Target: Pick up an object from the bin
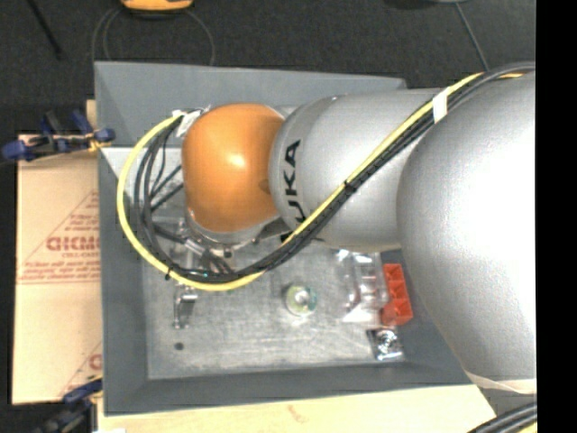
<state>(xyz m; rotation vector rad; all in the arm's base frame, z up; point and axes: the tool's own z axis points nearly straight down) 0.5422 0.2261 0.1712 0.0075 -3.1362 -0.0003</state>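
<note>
Not much can be read off the jaws here: they're tucked low under the orange wrist cover (pixel 230 165) and its cables (pixel 149 165), over the left part of the bin (pixel 122 332). Whether they're open or closed can't be told, and nothing is seen held between them. The floor right below looks bare apart from one tiny dark speck (pixel 178 345), so an empty grab is probably the main risk if they're lowered where they are. Everything worth picking is further right. The nearest is one round pale disc (pixel 297 299) with a greenish centre, near the middle. Beyond it one clear plastic piece (pixel 356 287) is pressed up against one red block (pixel 397 294), so those two could easily get dragged or pinched together. One small shiny metal bit (pixel 386 344) is parked near the front right corner, where the wall could get bumped. The clear piece also looks slippery, so a slip-out wouldn't be surprising.
</note>
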